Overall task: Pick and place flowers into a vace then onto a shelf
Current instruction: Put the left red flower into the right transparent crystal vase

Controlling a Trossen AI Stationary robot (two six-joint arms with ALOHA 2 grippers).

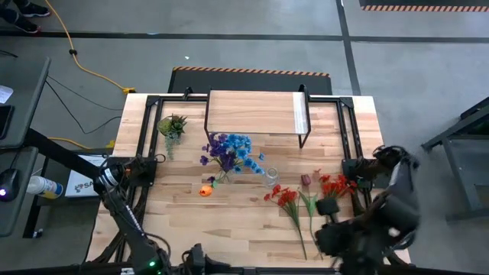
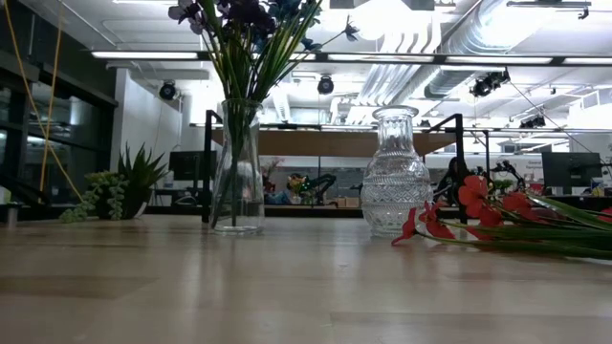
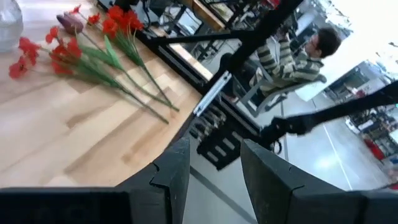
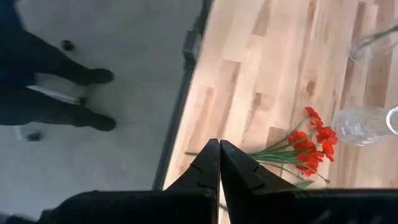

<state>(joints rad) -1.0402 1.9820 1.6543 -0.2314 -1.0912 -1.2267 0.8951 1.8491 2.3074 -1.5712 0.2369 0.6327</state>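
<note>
Wooden table [image 1: 176, 202], one vase [image 1: 224, 177] already filled, red flowers [image 1: 289, 200] lying loose near empty glass vase [image 1: 271, 176]; right gripper [image 4: 219, 163] pinched shut, empty, above them; left gripper [image 3: 214, 163] half-spread, empty; next, probably opening and descending onto stems.

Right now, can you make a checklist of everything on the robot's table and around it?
Surface: wooden table, bare wood at the front.
Job's things: blue and purple flowers stand in a clear vase; a ribbed glass vase is empty; red flowers lie flat; shelf holds nothing.
Clutter: small green plant; orange bloom.
Grippers: left gripper open, empty; right gripper shut, empty.
Cables: yellow cable on the floor.
Surroundings: seated person; standing legs.
</note>
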